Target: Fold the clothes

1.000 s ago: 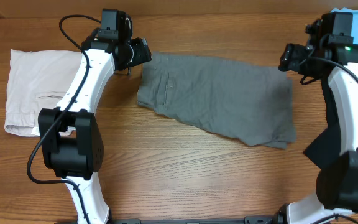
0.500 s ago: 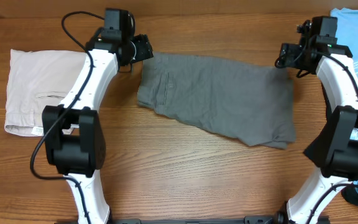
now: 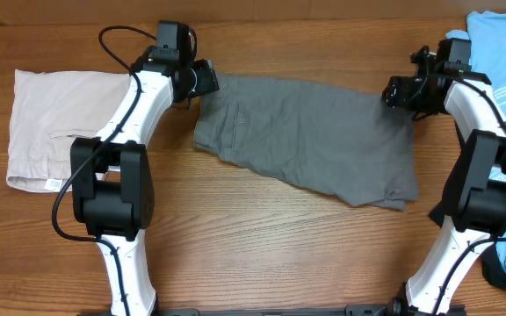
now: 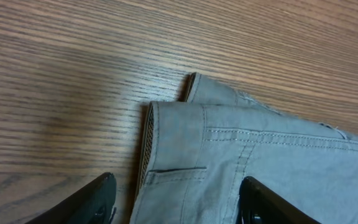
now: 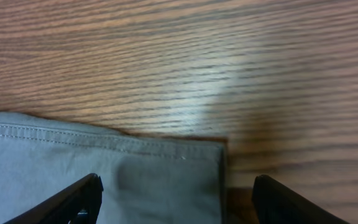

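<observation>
We held our left gripper [image 3: 206, 81] and right gripper [image 3: 393, 91] with fingers spread wide — neither gripping anything — over the far corners of the dark grey shorts [image 3: 306, 140] lying flat on the table [image 3: 235, 254], seemingly poised to pinch them for folding.

Bright, even light falls from above. The overhead view is sharp, with short, soft shadows beside the arms. In the wrist views a pale glare streaks the wooden table [image 5: 229, 81], and the stitching on the dark grey shorts [image 4: 278, 162] reads crisp.
</observation>
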### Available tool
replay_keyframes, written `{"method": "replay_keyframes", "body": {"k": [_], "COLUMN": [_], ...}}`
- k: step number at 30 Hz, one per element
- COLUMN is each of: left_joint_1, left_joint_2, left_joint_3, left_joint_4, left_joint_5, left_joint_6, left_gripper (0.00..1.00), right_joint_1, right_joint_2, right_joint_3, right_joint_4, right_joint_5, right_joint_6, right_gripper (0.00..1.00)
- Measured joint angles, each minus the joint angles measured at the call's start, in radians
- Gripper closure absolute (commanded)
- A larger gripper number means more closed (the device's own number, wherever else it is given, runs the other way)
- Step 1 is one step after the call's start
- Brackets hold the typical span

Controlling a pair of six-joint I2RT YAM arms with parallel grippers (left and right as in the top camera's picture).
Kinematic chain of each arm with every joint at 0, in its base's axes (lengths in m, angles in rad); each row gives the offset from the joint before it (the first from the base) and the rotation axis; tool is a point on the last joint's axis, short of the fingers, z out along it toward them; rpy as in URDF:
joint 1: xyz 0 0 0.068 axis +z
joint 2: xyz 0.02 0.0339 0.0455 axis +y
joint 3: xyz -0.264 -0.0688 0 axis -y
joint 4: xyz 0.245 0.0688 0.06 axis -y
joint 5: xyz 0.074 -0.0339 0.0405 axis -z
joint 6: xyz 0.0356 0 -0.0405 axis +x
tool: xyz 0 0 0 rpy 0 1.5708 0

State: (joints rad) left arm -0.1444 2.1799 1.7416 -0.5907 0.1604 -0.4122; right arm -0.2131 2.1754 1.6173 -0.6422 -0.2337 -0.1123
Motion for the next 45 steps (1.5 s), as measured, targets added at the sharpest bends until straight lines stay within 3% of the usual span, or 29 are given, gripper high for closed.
{"method": "replay_keyframes", "body": {"k": [8, 10, 13, 18, 20, 24, 34, 45], "left_joint_1": [0.0, 0.0, 0.0, 0.0, 0.0, 0.0, 0.0, 0.0], "left_joint_2": [0.0, 0.0, 0.0, 0.0, 0.0, 0.0, 0.0, 0.043], "left_joint_3": [0.0, 0.0, 0.0, 0.0, 0.0, 0.0, 0.0, 0.0], "left_joint_4": [-0.023, -0.023, -0.023, -0.026, -0.026, -0.027, -0.005, 0.19], "left_joint_5": [0.0, 0.0, 0.0, 0.0, -0.001, -0.001, -0.042, -0.039], "left_joint_6": [0.0, 0.0, 0.0, 0.0, 0.0, 0.0, 0.049, 0.145], "left_gripper": [0.32, 0.32, 0.32, 0.33, 0.33, 0.34, 0.33, 0.34], "right_joint_1": [0.001, 0.001, 0.001, 0.004, 0.003, 0.004, 0.004, 0.004], "right_joint_2": [0.011, 0.014, 0.027, 0.05, 0.05, 0.05, 0.049, 0.049], "right_joint_3": [0.0, 0.0, 0.0, 0.0, 0.0, 0.007, 0.069, 0.071], "right_joint_4": [0.014, 0.022, 0.032, 0.036, 0.035, 0.013, -0.069, -0.098], "right_joint_5": [-0.026, -0.032, -0.047, -0.058, -0.06, -0.07, -0.129, -0.136], "right_joint_6": [-0.019, -0.02, -0.021, -0.026, -0.023, -0.025, -0.023, -0.022], "right_gripper": [0.2, 0.25, 0.41, 0.79, 0.88, 0.96, 0.96, 0.96]}}
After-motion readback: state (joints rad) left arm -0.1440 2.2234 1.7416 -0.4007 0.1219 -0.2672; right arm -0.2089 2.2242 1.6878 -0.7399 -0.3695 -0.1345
